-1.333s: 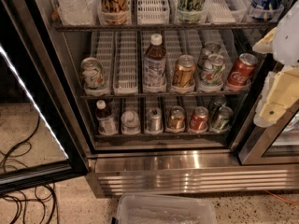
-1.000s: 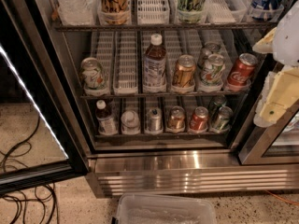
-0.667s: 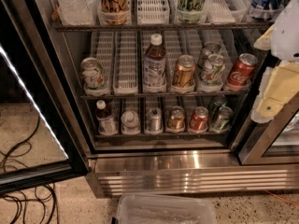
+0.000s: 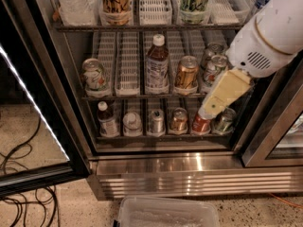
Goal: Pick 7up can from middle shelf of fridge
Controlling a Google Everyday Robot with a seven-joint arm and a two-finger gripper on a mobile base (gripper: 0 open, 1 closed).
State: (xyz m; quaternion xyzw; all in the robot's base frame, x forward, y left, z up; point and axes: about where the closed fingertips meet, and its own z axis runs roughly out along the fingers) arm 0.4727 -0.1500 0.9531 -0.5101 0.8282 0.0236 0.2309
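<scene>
The fridge [image 4: 189, 167] stands open, and the single white arm [image 4: 272, 34] crosses its right side from above. The middle bench [image 4: 128, 70] shows five things: one brown bottle [image 4: 156, 65] at mid-front and four upright cans. A pale can [image 4: 94, 74] stands alone at the front-left corner. A gold-orange can [image 4: 185, 72] stands just right of the bottle. Next right, towards the front-right corner, is the 7up can [image 4: 214, 70], with one like can [image 4: 211, 50] straight behind it in the same lane. The gripper [image 4: 207, 111] hangs out in front of the fridge, its cream tip just below the bench's front edge and slightly left of the 7up can. Whether the jaws are spread or pressed together I cannot tell. The can, long axis vertical, lies up and a little right of the jaws and, I judge, deeper in. The coming move likely needs a lift, then a level reach inward.
</scene>
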